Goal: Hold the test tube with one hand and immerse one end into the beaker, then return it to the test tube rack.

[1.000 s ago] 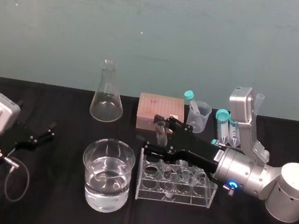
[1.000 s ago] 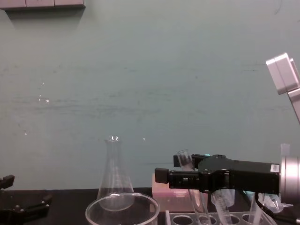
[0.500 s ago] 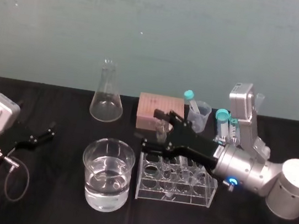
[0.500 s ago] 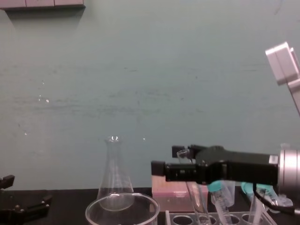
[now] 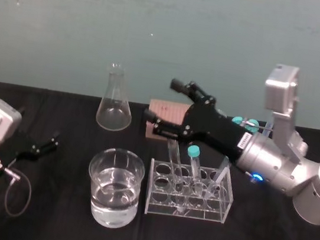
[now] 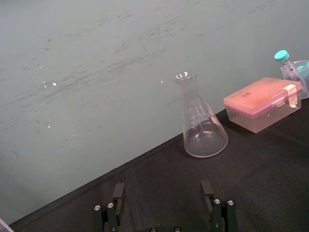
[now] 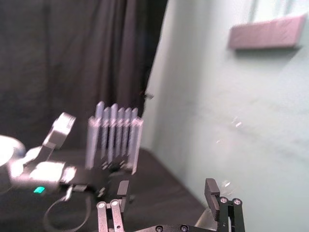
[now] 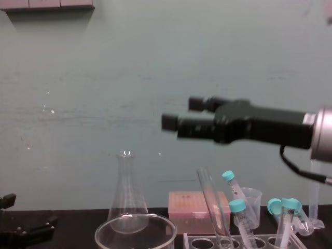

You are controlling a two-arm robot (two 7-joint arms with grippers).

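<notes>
A lab: flask, beaker, test tube rack on black bench.

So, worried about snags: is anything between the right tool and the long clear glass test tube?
Nothing visible. The open right tool hangs above the long clear glass test tube leaning in the clear plastic rack; a teal-capped plastic tube stands beside it. Left tool idles far left.

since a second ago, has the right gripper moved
Yes, upward: in the chest view the right gripper sat below the flask mouth; now it hangs open well above it.

Right hand higher, off test tube
</notes>
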